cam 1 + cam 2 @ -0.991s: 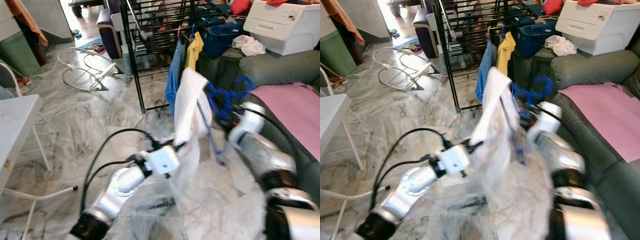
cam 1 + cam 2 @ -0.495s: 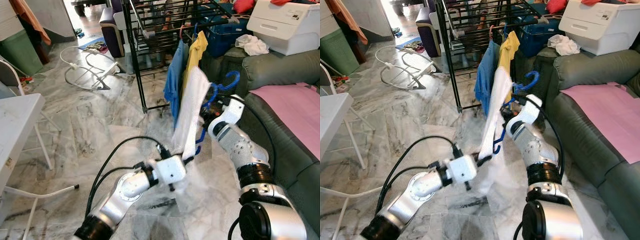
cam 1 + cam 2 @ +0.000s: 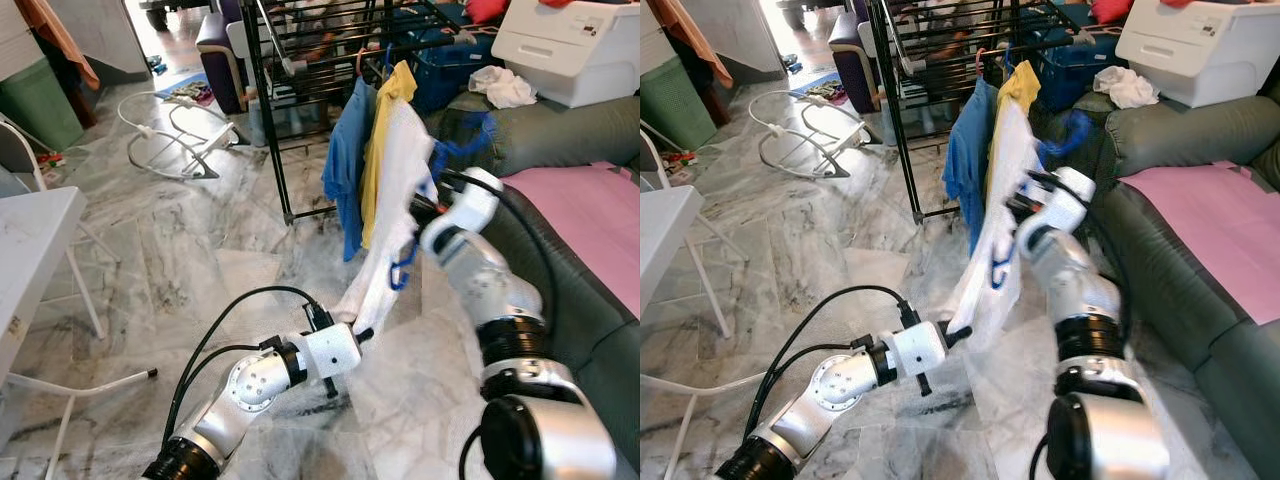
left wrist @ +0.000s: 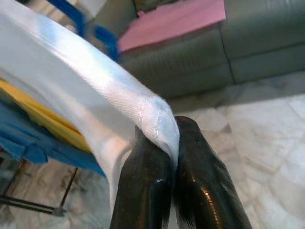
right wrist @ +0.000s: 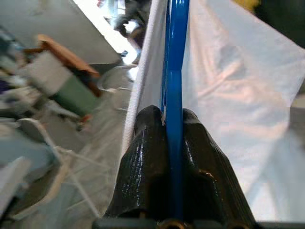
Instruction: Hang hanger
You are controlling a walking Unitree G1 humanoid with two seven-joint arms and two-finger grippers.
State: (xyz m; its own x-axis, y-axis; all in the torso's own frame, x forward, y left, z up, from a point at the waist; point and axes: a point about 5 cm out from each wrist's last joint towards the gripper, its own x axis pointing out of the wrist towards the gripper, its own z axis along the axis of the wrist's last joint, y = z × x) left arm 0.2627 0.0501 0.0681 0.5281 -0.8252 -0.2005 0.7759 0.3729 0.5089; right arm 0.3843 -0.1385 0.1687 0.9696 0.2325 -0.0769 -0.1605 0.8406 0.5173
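Note:
A blue plastic hanger (image 5: 175,47) carries a white garment (image 3: 395,200). My right gripper (image 3: 1025,207) is shut on the hanger's bar and holds it up beside the black drying rack (image 3: 270,110). The hanger's hook (image 3: 465,140) is blurred, close to the rack's right end. A blue shirt (image 3: 345,160) and a yellow shirt (image 3: 385,120) hang on the rack just behind the white garment. Lower down, my left gripper (image 3: 362,332) is shut on the garment's bottom corner (image 4: 157,126), drawing the cloth down and taut.
A grey sofa (image 3: 580,130) with a pink cloth (image 3: 600,220) runs along the right, a white box (image 3: 570,45) on top. A white table (image 3: 30,250) stands at the left, a green bin (image 3: 35,105) behind it. A white tubular frame stands on the marble floor.
My right arm has lifted the hanger and garment up and toward the rack, next to the yellow shirt. The left gripper kept hold of the corner, and the cloth now hangs stretched.

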